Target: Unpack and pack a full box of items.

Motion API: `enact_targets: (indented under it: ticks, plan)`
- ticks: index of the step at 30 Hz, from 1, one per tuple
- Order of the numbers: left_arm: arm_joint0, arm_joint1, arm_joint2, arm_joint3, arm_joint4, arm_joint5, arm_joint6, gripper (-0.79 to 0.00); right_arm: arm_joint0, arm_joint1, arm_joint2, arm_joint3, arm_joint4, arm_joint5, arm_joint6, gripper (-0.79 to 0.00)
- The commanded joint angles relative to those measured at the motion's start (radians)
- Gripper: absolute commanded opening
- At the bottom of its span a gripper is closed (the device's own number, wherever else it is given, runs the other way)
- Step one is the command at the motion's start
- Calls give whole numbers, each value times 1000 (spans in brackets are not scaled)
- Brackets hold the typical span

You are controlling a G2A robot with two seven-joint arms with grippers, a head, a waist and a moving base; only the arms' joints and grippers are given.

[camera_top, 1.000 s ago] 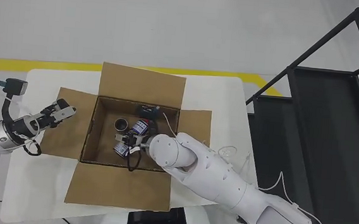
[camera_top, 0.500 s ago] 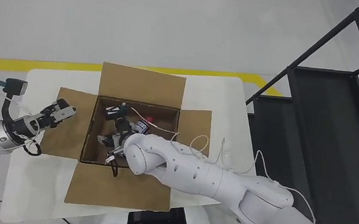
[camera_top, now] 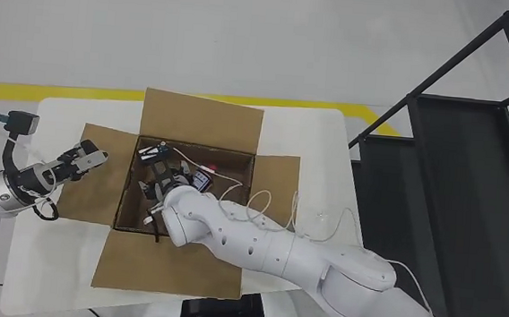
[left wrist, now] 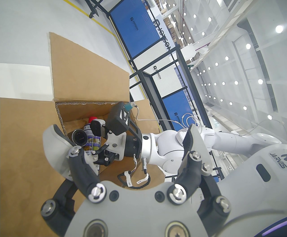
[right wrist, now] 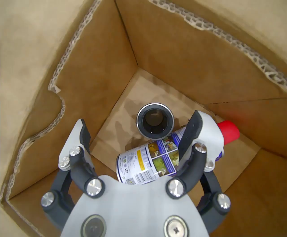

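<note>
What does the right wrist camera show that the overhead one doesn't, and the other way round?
Right wrist view, looking inside: the floor of the box, where a spray can with a red cap lies on its side beside a dark open-ended cylinder, with the right gripper open above the can.
Top view, from above: the four flaps spread out on the white table, the left gripper above one side flap, and black shelving next to the table.
Both: the box, and the spray can in it.
</note>
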Motion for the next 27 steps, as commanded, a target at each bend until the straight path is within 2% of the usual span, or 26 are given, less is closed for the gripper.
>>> enact_targets:
  ticks: [1, 18, 19, 20, 21, 27]
  plan:
    - [0, 0, 0, 0, 0, 0, 0, 0, 6, -13, 1, 35, -8, -12, 15, 0]
    - [0, 0, 0, 0, 0, 0, 0, 0, 20, -117, 19, 232, -53, -66, 21, -9]
    - [0, 0, 0, 0, 0, 0, 0, 0, 20, -122, 22, 241, -55, -66, 21, -434]
    - [0, 0, 0, 0, 0, 0, 0, 0, 20, -127, 25, 249, -57, -66, 18, -693]
    - [0, 0, 0, 0, 0, 0, 0, 0, 19, -132, 28, 256, -59, -67, 16, -785]
    - [0, 0, 0, 0, 0, 0, 0, 0, 18, -154, 49, 292, -69, -59, 21, -785]
